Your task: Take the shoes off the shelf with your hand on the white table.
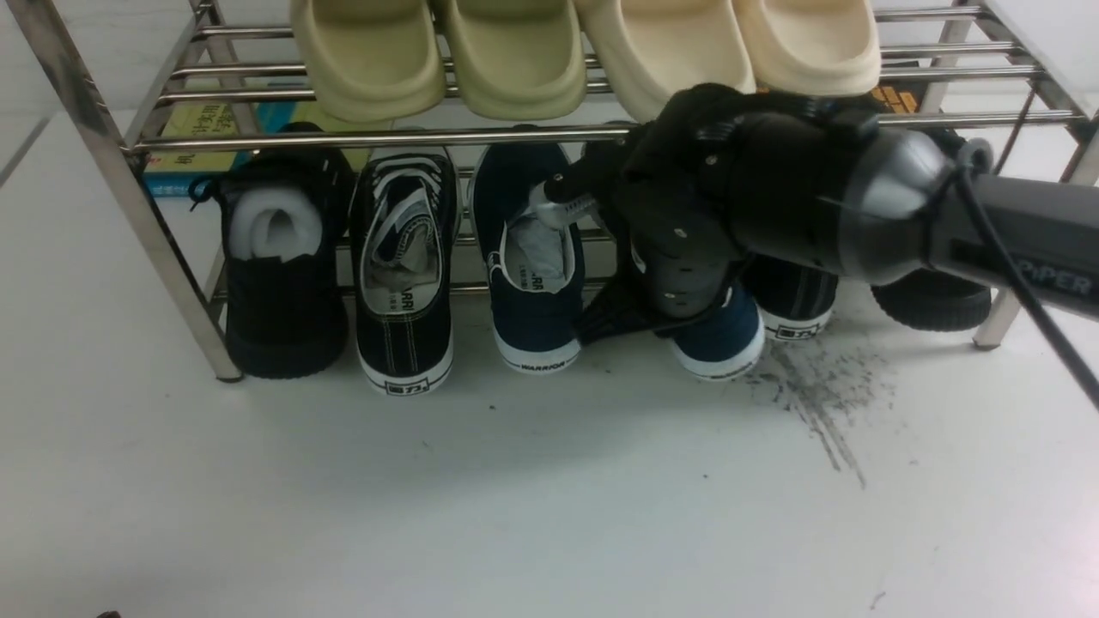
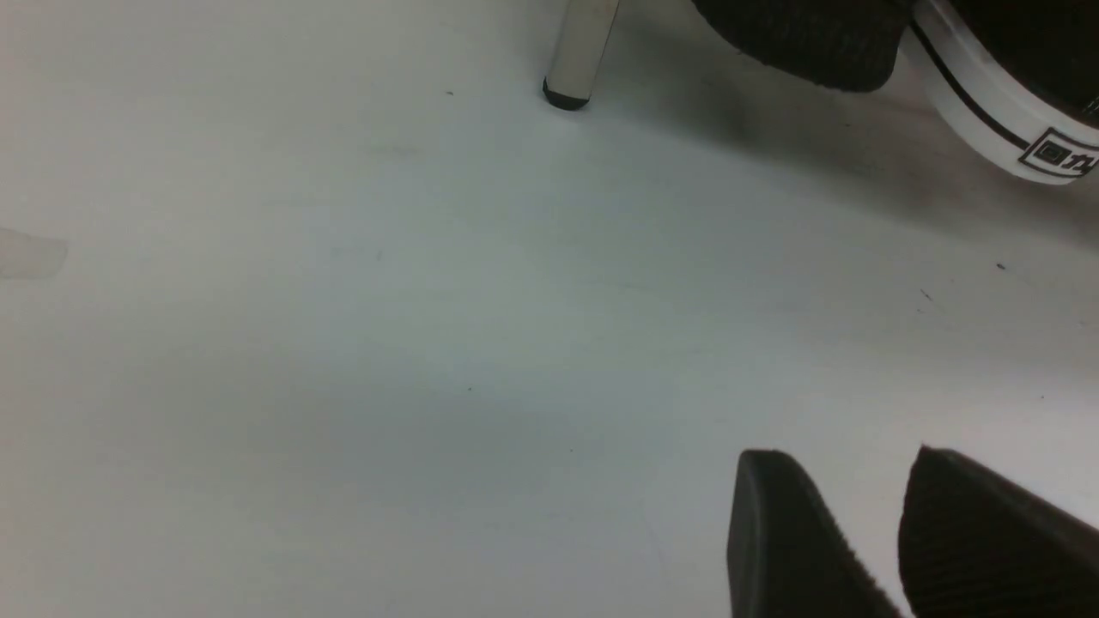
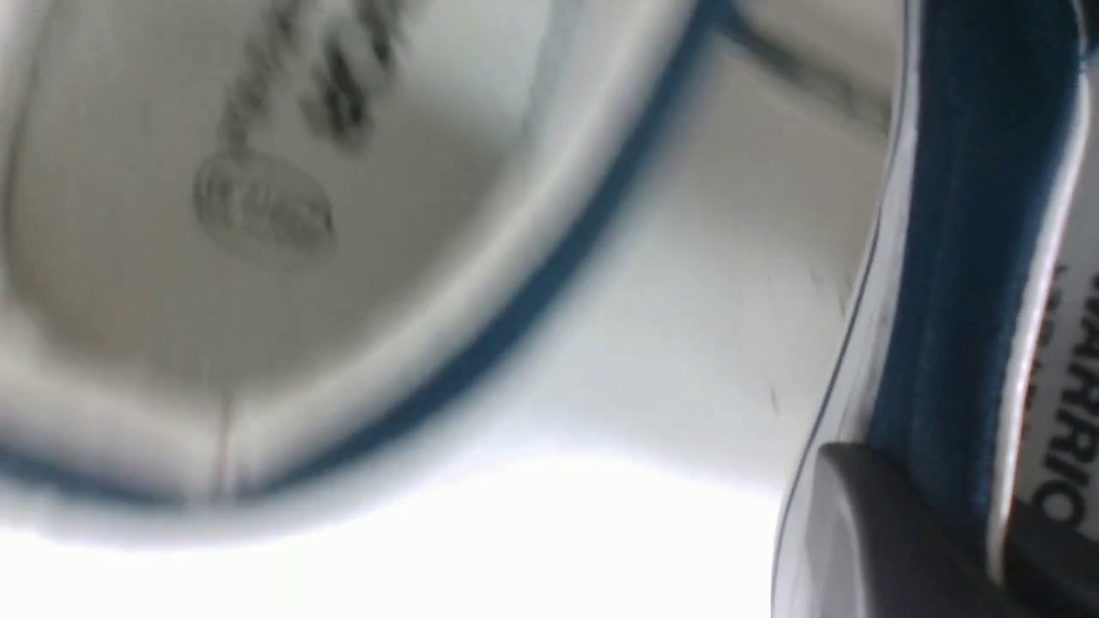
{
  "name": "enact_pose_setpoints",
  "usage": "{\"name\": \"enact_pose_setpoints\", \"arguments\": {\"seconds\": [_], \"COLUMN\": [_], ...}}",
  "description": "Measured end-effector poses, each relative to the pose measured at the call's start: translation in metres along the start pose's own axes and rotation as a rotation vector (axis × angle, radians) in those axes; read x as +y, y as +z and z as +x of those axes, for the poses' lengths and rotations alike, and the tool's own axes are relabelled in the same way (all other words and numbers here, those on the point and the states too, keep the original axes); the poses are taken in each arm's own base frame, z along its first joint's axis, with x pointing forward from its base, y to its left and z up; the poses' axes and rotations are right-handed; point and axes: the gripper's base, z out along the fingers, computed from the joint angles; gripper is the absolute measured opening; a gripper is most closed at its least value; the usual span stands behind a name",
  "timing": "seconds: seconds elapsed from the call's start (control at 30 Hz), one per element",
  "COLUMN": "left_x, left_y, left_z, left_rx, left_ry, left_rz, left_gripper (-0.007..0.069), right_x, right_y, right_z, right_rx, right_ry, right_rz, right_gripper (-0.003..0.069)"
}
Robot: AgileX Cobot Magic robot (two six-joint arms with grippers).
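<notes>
Right end effector [image 1: 592,257] sat right at the shoes [image 1: 532,326]
Heels faced it, toes ran back into the shelf [image 1: 386,137]; wrist view was blurry, couldn't tell if it'd clamped.

The counter [image 1: 515,515] in front of the shelf [image 1: 386,137] gives open passage. On the lower tier, black sneaker [image 1: 283,283], laced sneaker [image 1: 403,335] and navy shoes [image 1: 534,326] stand side by side with narrow gaps. The upper front bar runs close above them. The right gripper [image 1: 580,262] and its arm block the right navy shoe.
</notes>
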Motion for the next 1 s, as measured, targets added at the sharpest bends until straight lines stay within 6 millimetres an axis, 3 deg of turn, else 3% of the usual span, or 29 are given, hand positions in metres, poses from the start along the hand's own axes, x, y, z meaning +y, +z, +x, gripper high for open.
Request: {"name": "enact_pose_setpoints", "arguments": {"seconds": [0.07, 0.17, 0.3, 0.53, 0.63, 0.8, 0.9, 1.0], "left_x": [0.0, 0.0, 0.0, 0.0, 0.0, 0.0, 0.0, 0.0], "left_y": [0.0, 0.0, 0.0, 0.0, 0.0, 0.0, 0.0, 0.0], "left_z": [0.0, 0.0, 0.0, 0.0, 0.0, 0.0, 0.0, 0.0], "left_rx": [0.0, 0.0, 0.0, 0.0, 0.0, 0.0, 0.0, 0.0], "left_ry": [0.0, 0.0, 0.0, 0.0, 0.0, 0.0, 0.0, 0.0], "left_rz": [0.0, 0.0, 0.0, 0.0, 0.0, 0.0, 0.0, 0.0], "left_gripper": [0.0239, 0.0239, 0.0239, 0.0239, 0.0239, 0.0239, 0.0239, 0.0239], "right_x": [-0.001, -0.004, -0.011, -0.019, -0.025, -0.051, -0.062, -0.066], "right_y": [-0.014, -0.063, -0.103, -0.152, -0.161, -0.177, -0.165, -0.14], "right_z": [0.003, 0.015, 0.026, 0.061, 0.079, 0.149, 0.189, 0.219], "right_rx": [0.02, 0.045, 0.056, 0.06, 0.069, 0.089, 0.144, 0.229], "right_ry": [0.002, 0.013, 0.048, 0.074, 0.083, 0.11, 0.132, 0.151], "right_rz": [-0.017, -0.083, -0.153, -0.352, -0.381, -0.381, -0.338, -0.266], "right_gripper": [0.002, 0.002, 0.002, 0.002, 0.002, 0.002, 0.002, 0.002]}}
